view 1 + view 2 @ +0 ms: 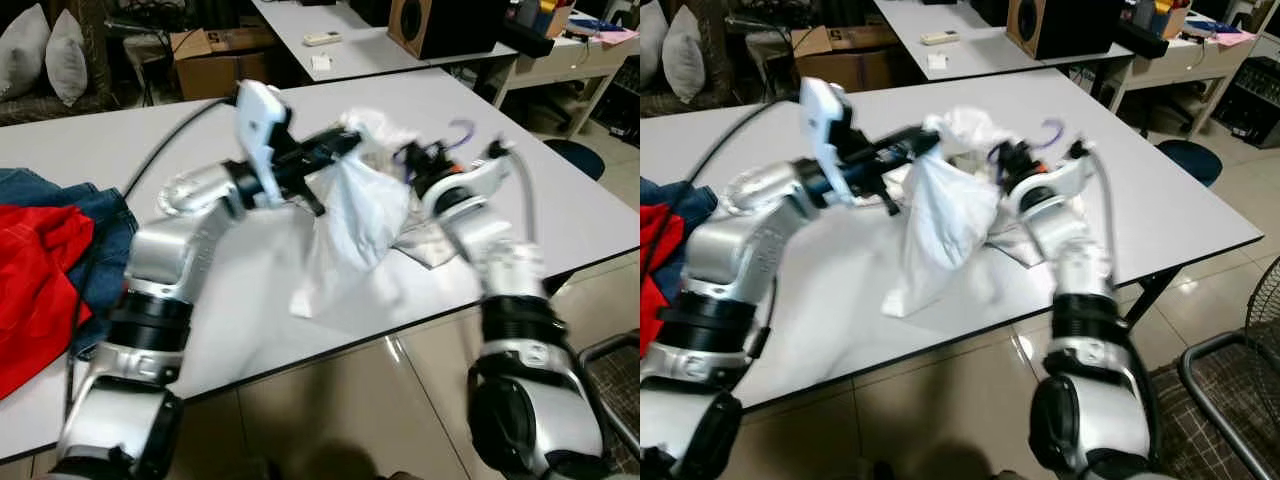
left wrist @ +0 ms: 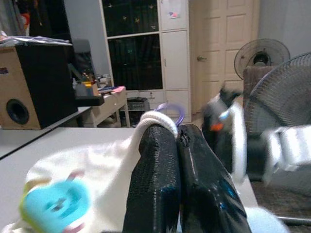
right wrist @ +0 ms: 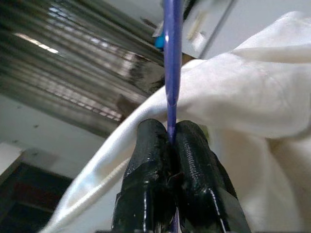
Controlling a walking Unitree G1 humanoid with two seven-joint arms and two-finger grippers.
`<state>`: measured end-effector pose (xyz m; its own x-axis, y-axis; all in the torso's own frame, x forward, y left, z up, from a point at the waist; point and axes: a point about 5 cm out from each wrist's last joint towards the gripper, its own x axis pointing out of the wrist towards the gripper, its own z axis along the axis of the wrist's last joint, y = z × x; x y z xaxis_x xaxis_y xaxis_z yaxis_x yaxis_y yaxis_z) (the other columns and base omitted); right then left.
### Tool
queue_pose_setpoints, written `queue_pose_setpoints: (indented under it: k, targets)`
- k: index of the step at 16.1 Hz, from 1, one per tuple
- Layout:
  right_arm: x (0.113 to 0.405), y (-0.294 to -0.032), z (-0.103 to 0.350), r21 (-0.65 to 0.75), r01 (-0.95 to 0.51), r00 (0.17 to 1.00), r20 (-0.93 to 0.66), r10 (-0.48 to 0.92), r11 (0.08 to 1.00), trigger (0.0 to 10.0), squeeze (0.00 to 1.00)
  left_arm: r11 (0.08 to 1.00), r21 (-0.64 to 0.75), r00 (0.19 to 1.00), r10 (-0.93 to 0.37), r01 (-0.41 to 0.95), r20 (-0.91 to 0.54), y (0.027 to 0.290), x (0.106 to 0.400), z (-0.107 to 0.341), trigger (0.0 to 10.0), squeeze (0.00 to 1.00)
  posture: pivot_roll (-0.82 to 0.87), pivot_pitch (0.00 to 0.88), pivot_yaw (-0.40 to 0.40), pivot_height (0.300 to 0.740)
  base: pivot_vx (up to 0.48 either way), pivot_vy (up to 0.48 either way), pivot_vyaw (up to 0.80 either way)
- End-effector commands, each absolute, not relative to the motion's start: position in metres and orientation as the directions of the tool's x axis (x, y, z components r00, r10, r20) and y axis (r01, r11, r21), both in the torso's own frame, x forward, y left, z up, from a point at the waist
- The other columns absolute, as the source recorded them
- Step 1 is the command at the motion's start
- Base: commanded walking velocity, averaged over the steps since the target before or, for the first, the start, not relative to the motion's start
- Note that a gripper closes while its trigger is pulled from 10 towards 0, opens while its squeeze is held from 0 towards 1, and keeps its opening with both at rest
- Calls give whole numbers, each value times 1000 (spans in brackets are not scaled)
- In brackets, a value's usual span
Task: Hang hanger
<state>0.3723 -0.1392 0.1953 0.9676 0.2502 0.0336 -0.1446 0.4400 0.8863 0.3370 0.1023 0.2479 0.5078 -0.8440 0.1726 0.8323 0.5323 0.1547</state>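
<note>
A white garment hangs off a purple hanger above the white table; its lower part rests on the tabletop. My right gripper is shut on the purple hanger's thin wire, just beside the cloth. My left gripper is shut on a fold of the white garment at its top left. Both arms are raised over the table, the left gripper and the right gripper close together. The hanger's hook curls up behind the garment.
A red cloth and blue jeans lie at the table's left. Behind stand a second table, a speaker and a cardboard box. A fan stands on the floor at right.
</note>
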Motion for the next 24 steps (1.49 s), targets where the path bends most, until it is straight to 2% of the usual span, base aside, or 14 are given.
queue_pose_setpoints:
  k: [1,5,6,7,8,9,11,15,16,17,19,21,22,24]
  targets:
    - [367,-138,203,881,-179,959,56,279,437,10000,0,516,179,489,-855,838,175,98,336,254,0,0,-23,0,-6,740,0,0,0]
    - [353,-135,207,904,-181,953,65,296,386,10000,0,375,133,351,-921,918,169,53,315,251,0,0,-28,0,3,740,0,0,0]
    - [354,-136,208,925,-163,959,66,277,342,10000,0,375,144,357,-924,916,139,48,316,247,549,0,-28,0,6,740,0,0,0]
    - [354,-137,210,931,-161,960,71,270,326,10000,0,409,157,396,-912,899,106,50,321,243,10000,0,-30,0,8,740,0,0,0]
    - [353,-138,212,930,-166,960,76,270,327,10000,0,446,151,441,-895,882,67,57,328,239,10000,0,-31,0,10,740,0,0,0]
    - [352,-140,213,928,-168,960,76,270,334,10000,0,503,181,511,-860,845,4,69,337,235,10000,1000,-31,0,11,740,0,0,0]
    - [349,-143,214,915,-164,962,65,265,370,10000,0,574,193,594,-802,796,-68,94,344,233,10000,1000,-27,0,11,740,0,0,0]
    - [341,-154,216,886,-159,968,53,245,436,10000,0,597,105,601,-799,795,-4,120,337,244,10000,1000,-15,0,4,740,0,0,0]
    - [340,-155,216,854,-170,965,44,259,491,10000,0,608,98,612,-790,788,-21,126,336,242,10000,376,-8,0,8,740,0,0,0]
    - [338,-156,217,820,-187,962,41,270,542,10000,0,610,81,614,-788,788,-39,129,333,240,10000,0,-8,0,8,740,0,0,0]
    - [332,-157,226,764,-242,954,74,291,598,10000,0,649,-16,649,-760,760,-14,139,330,240,10000,0,-19,0,28,740,0,0,0]
    - [315,-152,244,616,-364,921,128,367,699,10000,0,781,-190,796,-606,595,2,167,330,232,10000,0,-22,0,36,740,0,0,800]
    - [303,-153,257,577,-423,900,181,396,699,10000,0,806,-260,827,-560,532,-43,178,322,220,10000,0,-14,0,29,740,0,0,800]
    - [285,-158,270,516,-493,867,220,448,700,10000,0,904,-213,920,-389,371,-48,188,311,207,10000,0,13,0,9,740,0,0,800]
